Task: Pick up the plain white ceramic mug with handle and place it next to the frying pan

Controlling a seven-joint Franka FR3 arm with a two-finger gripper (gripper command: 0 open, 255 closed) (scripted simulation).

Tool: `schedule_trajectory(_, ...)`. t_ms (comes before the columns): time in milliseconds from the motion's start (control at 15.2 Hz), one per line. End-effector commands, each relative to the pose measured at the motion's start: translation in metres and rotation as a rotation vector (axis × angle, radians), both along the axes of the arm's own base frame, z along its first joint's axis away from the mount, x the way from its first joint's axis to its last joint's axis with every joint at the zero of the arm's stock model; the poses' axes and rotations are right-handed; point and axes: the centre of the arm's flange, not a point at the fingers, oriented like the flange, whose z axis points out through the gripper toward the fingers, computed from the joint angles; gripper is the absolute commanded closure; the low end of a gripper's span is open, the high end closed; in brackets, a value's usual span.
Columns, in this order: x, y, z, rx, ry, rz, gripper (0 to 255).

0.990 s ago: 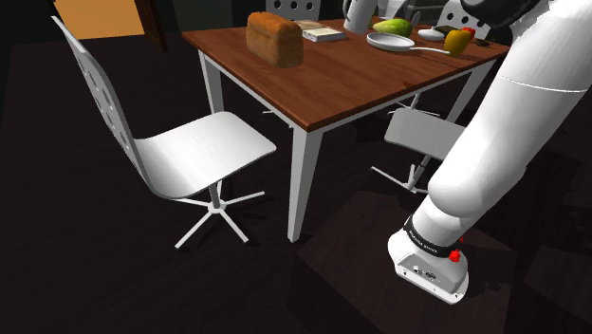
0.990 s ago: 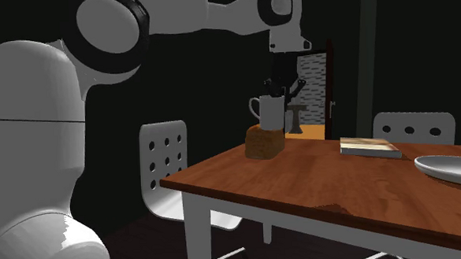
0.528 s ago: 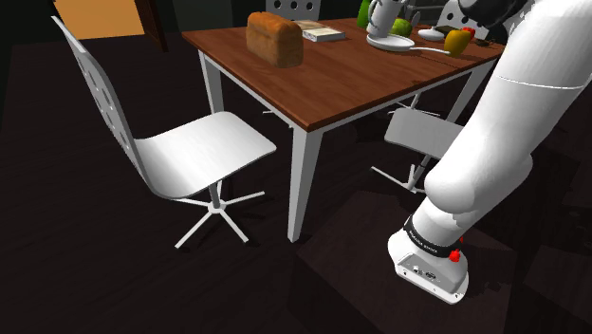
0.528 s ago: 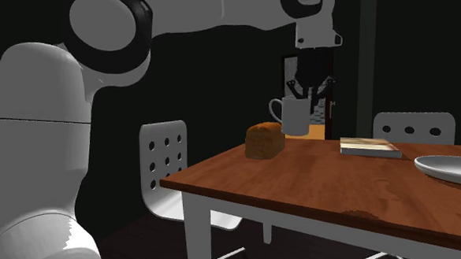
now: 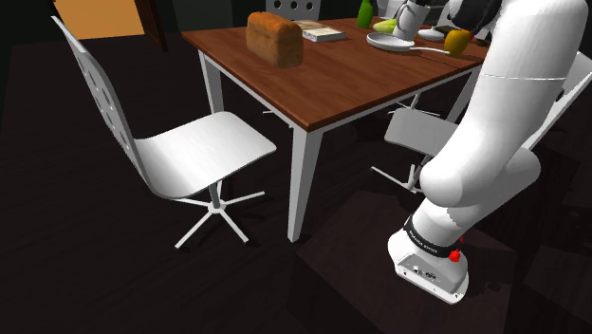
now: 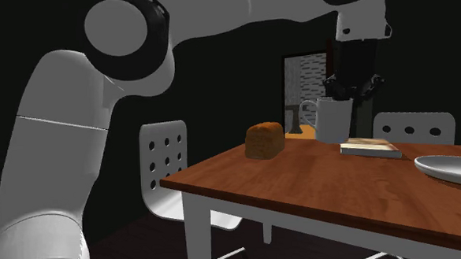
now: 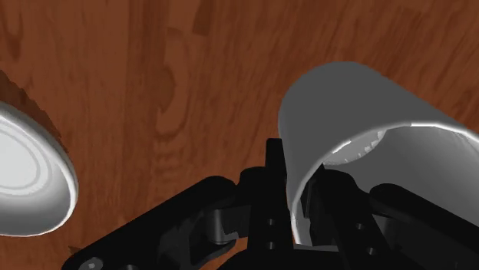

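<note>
Home dining room.

- Landmark: wooden dining table (image 5: 351, 81), reddish-brown top, white legs.
- White swivel chair (image 5: 180, 142), holed back, star foot, stands just off table's corner.
- Second white chair (image 5: 422, 128) tucked partly under table's side.
- On table: brown bread loaf (image 5: 274, 39) near corner, book (image 5: 318, 32) just behind loaf, green bottle (image 5: 365, 12) and fruit (image 5: 457, 41) toward far end.
- Dark floor (image 5: 95, 266) under and around table.
- Beyond table: open doorway (image 6: 306, 90) onto lit space with orange floor and pale patterned wall.
</note>
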Motion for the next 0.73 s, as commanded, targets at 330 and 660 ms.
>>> schedule_trajectory(330,-0.054,-0.086,-0.007,0.000,0.000,0.003,255)
schedule_trajectory(660,-0.054,-0.086,-0.033,0.000,0.000,0.003,255)
